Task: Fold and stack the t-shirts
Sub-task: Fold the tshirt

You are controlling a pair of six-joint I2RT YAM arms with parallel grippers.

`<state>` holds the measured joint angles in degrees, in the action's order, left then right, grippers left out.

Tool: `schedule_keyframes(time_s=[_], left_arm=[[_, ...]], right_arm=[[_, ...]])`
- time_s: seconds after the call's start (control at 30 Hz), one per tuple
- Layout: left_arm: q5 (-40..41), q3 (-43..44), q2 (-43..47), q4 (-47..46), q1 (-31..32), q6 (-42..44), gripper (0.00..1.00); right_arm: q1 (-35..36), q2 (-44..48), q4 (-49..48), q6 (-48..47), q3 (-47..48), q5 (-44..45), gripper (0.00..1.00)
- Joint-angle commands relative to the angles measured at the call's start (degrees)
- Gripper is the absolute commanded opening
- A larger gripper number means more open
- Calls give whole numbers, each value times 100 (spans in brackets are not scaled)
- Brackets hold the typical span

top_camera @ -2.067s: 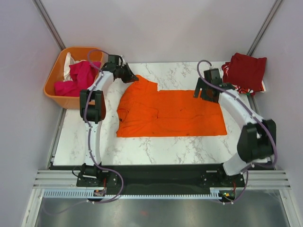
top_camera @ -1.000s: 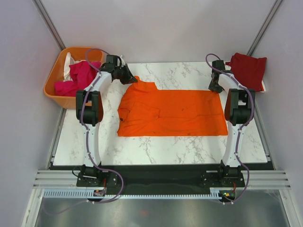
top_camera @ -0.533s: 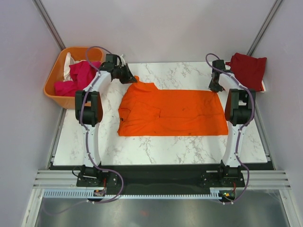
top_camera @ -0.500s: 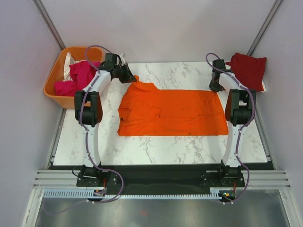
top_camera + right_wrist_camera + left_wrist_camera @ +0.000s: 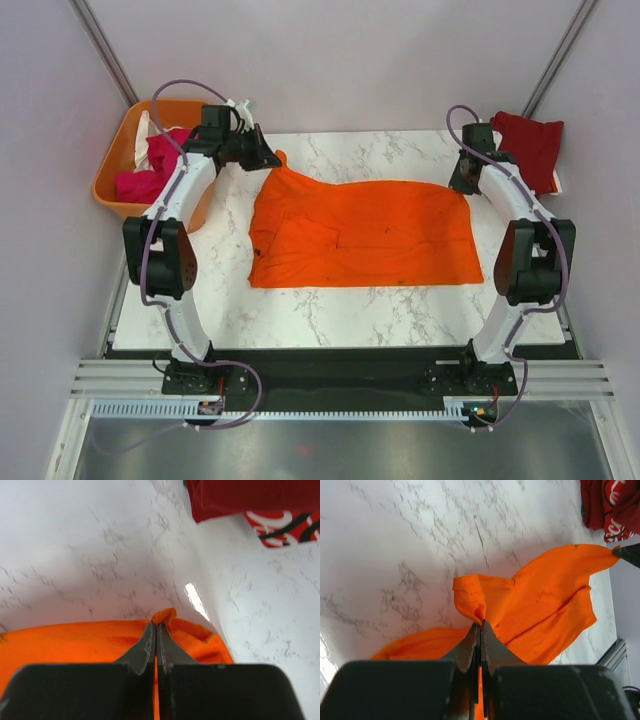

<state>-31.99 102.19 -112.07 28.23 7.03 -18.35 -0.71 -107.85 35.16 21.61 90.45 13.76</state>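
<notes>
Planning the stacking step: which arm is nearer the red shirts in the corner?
Right: the right gripper pinches the orange shirt beside the red shirts; the left gripper is by the basket.

— Centre item?
— T-shirt [image 5: 360, 235]: plain bright orange.
— Surface?
— Table [image 5: 330, 310]: white marble pattern, grey veining.
— Ten o'clock?
— Basket [image 5: 105, 190]: orange. Within: magenta shirt [image 5: 160, 165], white shirt [image 5: 143, 130].
— Two o'clock?
— Dark red shirt [image 5: 530, 145], plain; at its edge a patterned shirt [image 5: 280, 527], red with white and black lettering.
— Arms?
— Left arm [image 5: 185, 180], right arm [image 5: 520, 195]: white links, black joints, lilac cables.
</notes>
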Motion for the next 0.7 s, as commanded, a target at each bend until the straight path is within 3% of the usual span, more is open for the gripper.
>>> schedule_keyframes(time_s=[0.0,0.4,0.67], left_arm=[[-115,-664,694,183,53,384,2],[-115,-2721,2470,359,71,508,2],[122,-3706,3279,517,71,552,2]], right_arm=[[36,554,-9,10,-659,-128,0],[291,2592,-44,335,-2602,-216,0],[282,2971,140,362,-3306,276,0]])
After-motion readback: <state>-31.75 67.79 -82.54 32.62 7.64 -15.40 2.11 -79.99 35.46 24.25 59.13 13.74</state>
